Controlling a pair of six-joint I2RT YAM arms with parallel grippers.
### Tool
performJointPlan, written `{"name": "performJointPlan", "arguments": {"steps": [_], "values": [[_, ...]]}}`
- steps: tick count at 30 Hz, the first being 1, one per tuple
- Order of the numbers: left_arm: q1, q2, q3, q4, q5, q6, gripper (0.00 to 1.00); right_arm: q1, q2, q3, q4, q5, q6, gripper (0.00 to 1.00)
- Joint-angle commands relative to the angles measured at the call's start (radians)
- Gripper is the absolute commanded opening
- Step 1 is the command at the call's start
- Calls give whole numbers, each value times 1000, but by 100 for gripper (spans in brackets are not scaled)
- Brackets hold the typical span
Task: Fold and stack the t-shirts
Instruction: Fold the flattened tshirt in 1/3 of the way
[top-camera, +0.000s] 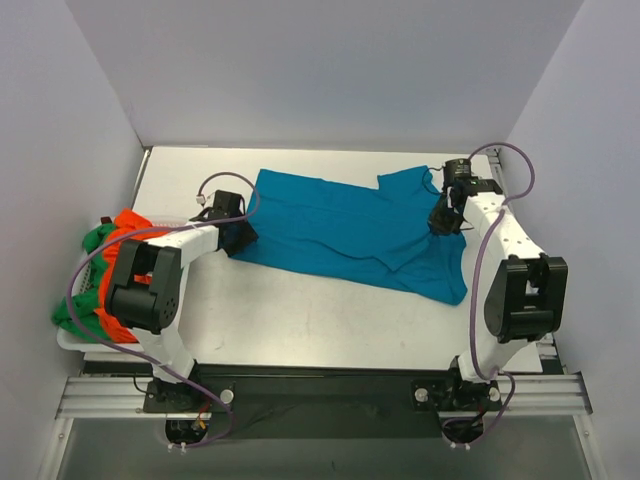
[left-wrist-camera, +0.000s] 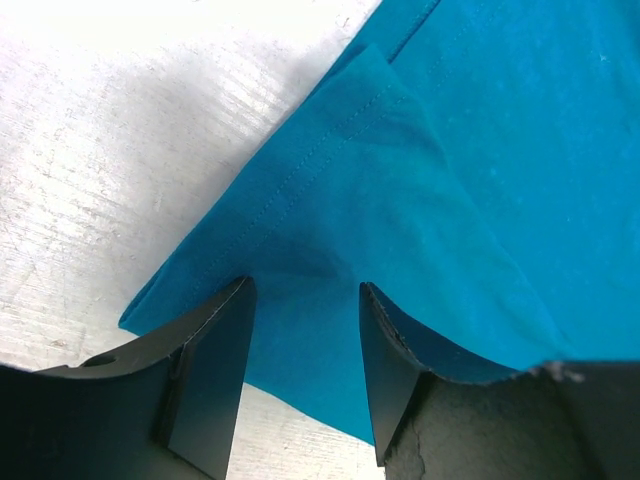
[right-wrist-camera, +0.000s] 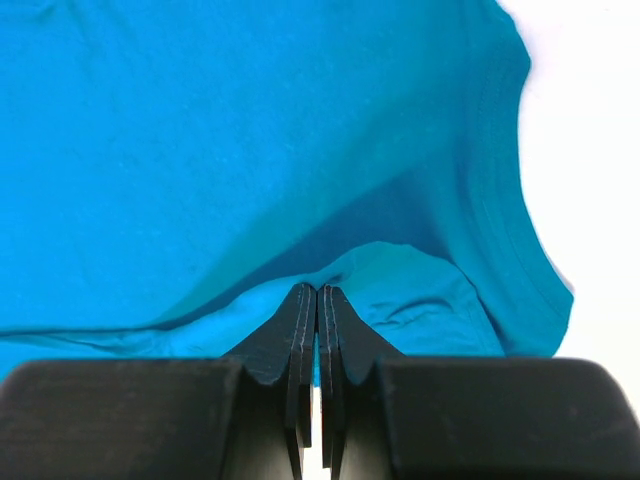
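Note:
The teal-blue t-shirt (top-camera: 350, 232) lies spread across the middle of the table, partly folded over on its right side. My left gripper (top-camera: 238, 235) is at the shirt's left edge. In the left wrist view it (left-wrist-camera: 305, 330) is open, its fingers (left-wrist-camera: 215, 370) straddling a hemmed corner of the teal cloth (left-wrist-camera: 400, 180). My right gripper (top-camera: 443, 218) is over the shirt's right part. In the right wrist view it (right-wrist-camera: 317, 292) is shut on a raised fold of the teal cloth (right-wrist-camera: 250, 150). The orange shirt (top-camera: 118, 240) and the green shirt (top-camera: 70, 310) lie bunched at the far left.
A white plastic basket (top-camera: 70, 340) at the table's left edge holds the orange and green shirts. Grey walls close in the left, back and right sides. Bare white table (top-camera: 320, 320) shows in front of the teal shirt and behind it.

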Motion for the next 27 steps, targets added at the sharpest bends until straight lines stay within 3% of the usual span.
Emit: {"name": "performJointPlan", "arguments": {"steps": [1, 8, 9, 12, 14, 17, 22, 27], "values": [[-7, -5, -15, 53, -16, -11, 56, 15, 39, 44, -51, 26, -25, 0], [-7, -22, -65, 114, -11, -24, 56, 30, 111, 72, -74, 58, -47, 2], [-7, -23, -67, 119, -7, -24, 56, 30, 122, 76, -76, 60, -51, 9], [-7, -29, -82, 134, 1, -24, 56, 30, 113, 90, -83, 67, -60, 53], [-8, -36, -90, 145, 1, -25, 56, 36, 78, 87, -89, 86, -50, 60], [-8, -51, -105, 160, 4, -24, 56, 30, -5, 30, -89, 81, -6, 59], [-8, -82, -140, 197, 7, -24, 56, -28, -197, -299, -28, 3, 96, 55], [-7, -102, -176, 224, 22, -28, 56, -54, -407, -506, -17, 6, 136, 50]]}}
